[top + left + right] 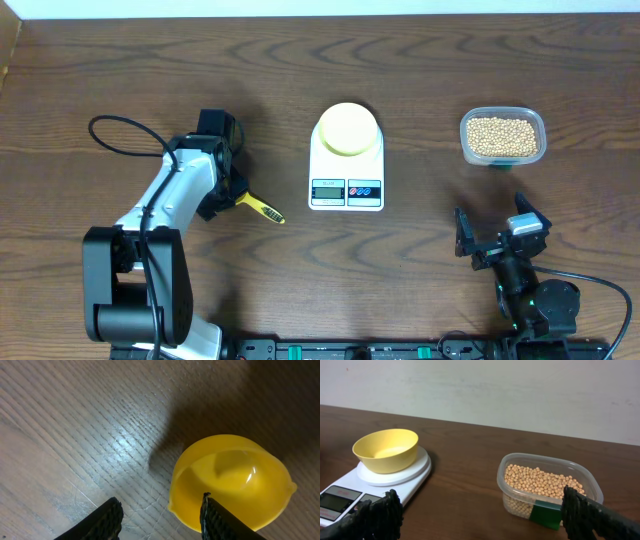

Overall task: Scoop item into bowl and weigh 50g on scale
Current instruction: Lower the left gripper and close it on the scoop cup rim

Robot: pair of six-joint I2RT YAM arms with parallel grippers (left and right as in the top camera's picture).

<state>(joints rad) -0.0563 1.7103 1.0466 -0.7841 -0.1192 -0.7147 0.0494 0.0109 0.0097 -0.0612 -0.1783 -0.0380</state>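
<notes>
Yellow scoop (230, 485) lies on the table (75, 425) beside the left tool (161, 502), which stands partly open, the scoop's edge partly between its fingers. The beans (502, 135) sit in a clear tub (541, 130) at the right, well apart from the scale (346, 172), which carries the pale bowl (347, 128). The right tool (480, 497) gapes wide and empty near the tub.

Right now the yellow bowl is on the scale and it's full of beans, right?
Not quite. The bowl does sit on the scale, but it is empty, as the right wrist view shows. The beans are in the tub.
</notes>
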